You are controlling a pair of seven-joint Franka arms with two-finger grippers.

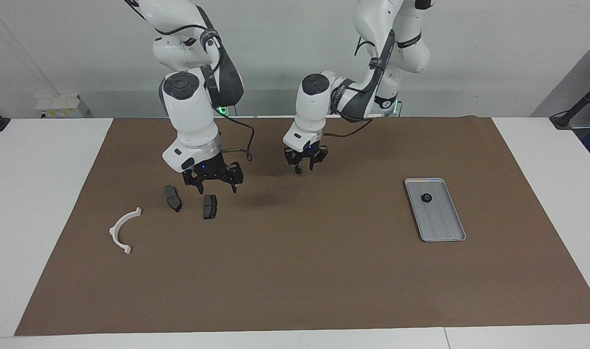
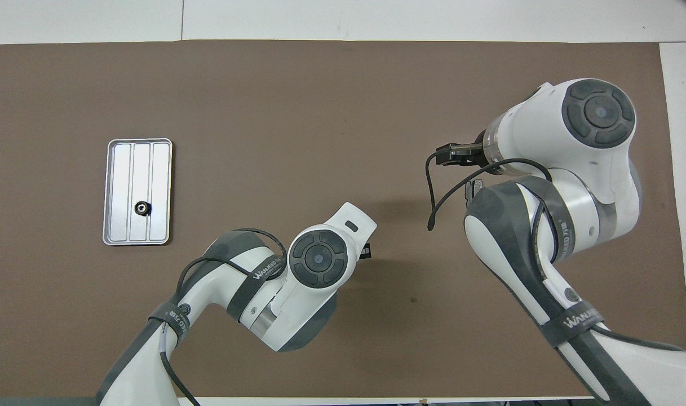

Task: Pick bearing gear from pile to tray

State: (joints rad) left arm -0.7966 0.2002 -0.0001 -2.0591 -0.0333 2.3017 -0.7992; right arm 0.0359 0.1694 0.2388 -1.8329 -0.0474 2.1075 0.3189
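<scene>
A small black bearing gear (image 1: 298, 170) lies on the brown mat, nearer to the robots than the rest of the pile. My left gripper (image 1: 303, 166) is low over it, open, with its fingertips around or just above the gear; I cannot tell whether they touch. In the overhead view the left wrist hides this gear. Another black gear (image 1: 426, 198) (image 2: 142, 208) sits in the silver tray (image 1: 442, 223) (image 2: 123, 186). My right gripper (image 1: 216, 188) hangs open over two dark grey plates (image 1: 173, 198) (image 1: 210, 206).
A white half-ring bracket (image 1: 122, 230) lies on the mat toward the right arm's end, farther from the robots than the plates. The brown mat (image 1: 299, 271) covers most of the white table. The right arm hides the plates and the bracket in the overhead view.
</scene>
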